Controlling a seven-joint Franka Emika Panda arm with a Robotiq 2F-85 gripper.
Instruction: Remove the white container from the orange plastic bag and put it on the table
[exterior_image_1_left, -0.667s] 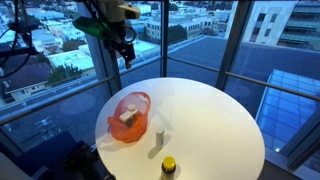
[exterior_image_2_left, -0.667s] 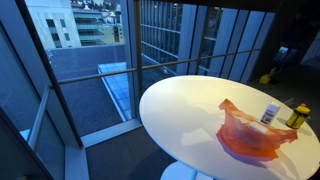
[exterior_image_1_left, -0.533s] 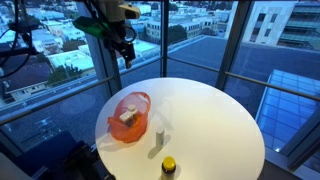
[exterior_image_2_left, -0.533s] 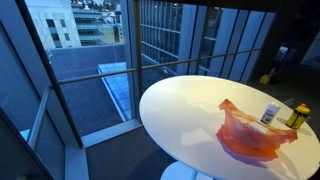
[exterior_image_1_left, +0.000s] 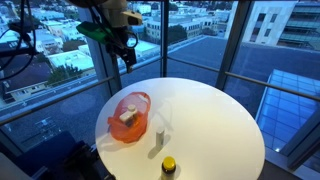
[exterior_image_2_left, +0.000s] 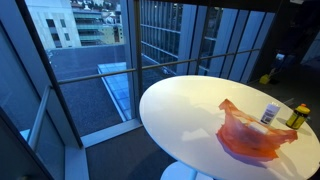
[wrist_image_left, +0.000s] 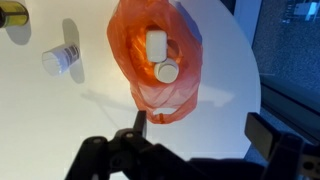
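The orange plastic bag (exterior_image_1_left: 131, 116) lies open on the round white table (exterior_image_1_left: 210, 120), near its edge. It also shows in an exterior view (exterior_image_2_left: 250, 137) and in the wrist view (wrist_image_left: 150, 62). The white container (wrist_image_left: 157, 45) lies inside the bag, also visible in an exterior view (exterior_image_1_left: 126, 117); a round white piece touches its end. My gripper (wrist_image_left: 200, 130) (exterior_image_1_left: 126, 52) is open and empty, high above the table beside the bag. In an exterior view it hangs well above the bag.
A slim pale bottle (exterior_image_1_left: 160, 137) (wrist_image_left: 62, 58) stands next to the bag. A dark yellow-topped jar (exterior_image_1_left: 168, 166) (wrist_image_left: 12, 15) stands further along the table's edge. Windows and railings surround the table.
The arm has shifted very slightly at its upper part. The gripper stays high and open. The bag, bottle and jar have not moved.
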